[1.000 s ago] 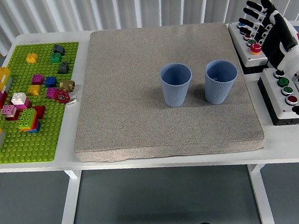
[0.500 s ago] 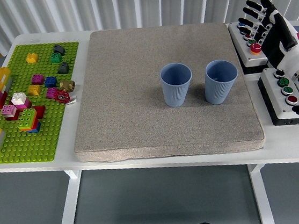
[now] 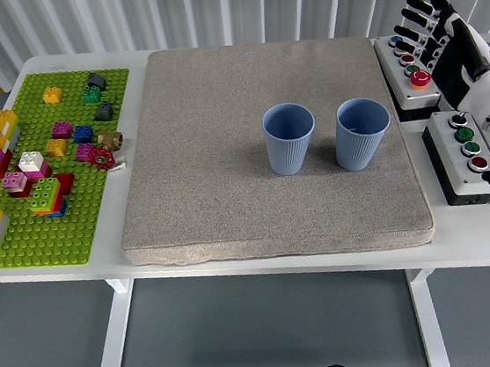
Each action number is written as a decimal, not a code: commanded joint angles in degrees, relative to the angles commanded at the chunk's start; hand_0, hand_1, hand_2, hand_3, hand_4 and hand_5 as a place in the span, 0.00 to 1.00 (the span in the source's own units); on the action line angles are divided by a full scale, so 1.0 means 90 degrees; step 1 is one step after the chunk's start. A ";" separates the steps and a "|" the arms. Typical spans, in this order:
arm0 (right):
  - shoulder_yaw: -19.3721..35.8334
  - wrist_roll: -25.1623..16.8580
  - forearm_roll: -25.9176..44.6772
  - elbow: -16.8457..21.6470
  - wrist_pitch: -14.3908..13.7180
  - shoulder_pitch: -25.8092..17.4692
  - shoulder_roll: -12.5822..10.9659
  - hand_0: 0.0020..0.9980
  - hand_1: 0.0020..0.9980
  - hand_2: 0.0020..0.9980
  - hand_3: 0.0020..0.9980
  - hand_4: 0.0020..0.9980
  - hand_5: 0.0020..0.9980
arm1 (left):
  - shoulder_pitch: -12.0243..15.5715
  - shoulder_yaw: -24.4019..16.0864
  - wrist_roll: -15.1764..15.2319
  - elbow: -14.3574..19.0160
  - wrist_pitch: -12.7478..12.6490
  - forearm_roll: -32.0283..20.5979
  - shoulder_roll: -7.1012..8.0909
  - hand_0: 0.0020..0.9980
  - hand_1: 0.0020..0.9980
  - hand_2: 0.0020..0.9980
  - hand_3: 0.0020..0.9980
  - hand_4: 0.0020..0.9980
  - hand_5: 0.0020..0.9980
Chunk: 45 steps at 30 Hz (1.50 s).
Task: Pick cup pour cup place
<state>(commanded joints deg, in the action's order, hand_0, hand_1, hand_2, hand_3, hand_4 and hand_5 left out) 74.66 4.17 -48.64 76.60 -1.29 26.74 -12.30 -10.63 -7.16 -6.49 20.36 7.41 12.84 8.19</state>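
Two blue ribbed cups stand upright side by side on the grey mat point(image 3: 224, 150): the left cup point(image 3: 289, 138) and the right cup point(image 3: 362, 133). I cannot see into them well enough to tell their contents. My right hand point(image 3: 431, 25) is at the right edge, above the button boxes, well to the right of the cups. Its fingers are spread and hold nothing. My left arm is out of view.
A green building-brick baseplate point(image 3: 37, 225) with several coloured bricks lies at the left. Two white button boxes point(image 3: 459, 155) with red and green buttons sit at the right, under my right arm. The white table's near edge runs along the bottom.
My right hand has stayed where it was. The cups have not moved.
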 joint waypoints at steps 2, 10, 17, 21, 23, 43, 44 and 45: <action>0.0017 0.0007 -0.0005 0.0050 0.0010 -0.0040 -0.0143 0.91 0.85 0.91 0.87 0.77 0.85 | -0.0009 0.0003 0.0002 -0.0001 -0.0001 -0.0003 -0.0003 0.77 0.83 0.87 0.78 0.52 1.00; 0.0034 0.0021 -0.0010 0.0263 0.0037 -0.0298 -0.0623 0.91 0.85 0.91 0.87 0.78 0.85 | -0.0006 0.0009 0.0009 -0.0005 0.0000 -0.0002 -0.0001 0.77 0.83 0.87 0.78 0.52 1.00; -0.0396 0.0010 -0.0597 0.0604 0.0354 -0.0648 -0.1084 0.90 0.86 0.92 0.88 0.82 0.45 | -0.0015 0.0000 0.0015 -0.0014 -0.0003 0.0016 -0.0011 0.77 0.83 0.87 0.78 0.52 1.00; -0.0636 -0.0015 -0.0902 0.0878 0.0429 -0.0930 -0.1383 0.89 0.86 0.91 0.90 0.83 0.31 | -0.0011 0.0009 0.0030 -0.0019 -0.0007 -0.0001 -0.0016 0.77 0.83 0.87 0.78 0.52 1.00; -0.0653 -0.0028 -0.0995 0.0936 0.0474 -0.1051 -0.1471 0.89 0.86 0.91 0.90 0.83 0.31 | -0.0008 0.0011 0.0034 -0.0021 -0.0007 -0.0002 -0.0017 0.77 0.83 0.87 0.78 0.52 1.00; -0.0722 -0.0037 -0.1471 0.0845 0.0635 -0.1301 -0.1505 0.91 0.90 1.00 0.97 0.84 0.20 | 0.0008 -0.0014 0.0020 -0.0021 0.0000 0.0035 -0.0033 0.77 0.83 0.87 0.78 0.52 1.00; -0.0763 -0.0037 -0.1484 0.0825 0.0619 -0.1287 -0.1463 0.91 0.90 1.00 0.97 0.84 0.20 | 0.0010 -0.0017 0.0018 -0.0020 0.0000 0.0039 -0.0034 0.77 0.83 0.87 0.78 0.52 1.00; -0.0790 -0.0041 -0.1516 0.0784 0.0607 -0.1270 -0.1393 0.91 0.90 1.00 0.97 0.84 0.20 | 0.0015 -0.0027 0.0011 -0.0019 0.0001 0.0053 -0.0038 0.77 0.83 0.87 0.78 0.52 1.00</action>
<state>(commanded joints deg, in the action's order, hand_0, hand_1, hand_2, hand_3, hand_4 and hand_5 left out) 67.56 3.80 -62.28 83.65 4.17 15.31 -24.84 -10.50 -7.41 -6.39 20.19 7.41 13.32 7.85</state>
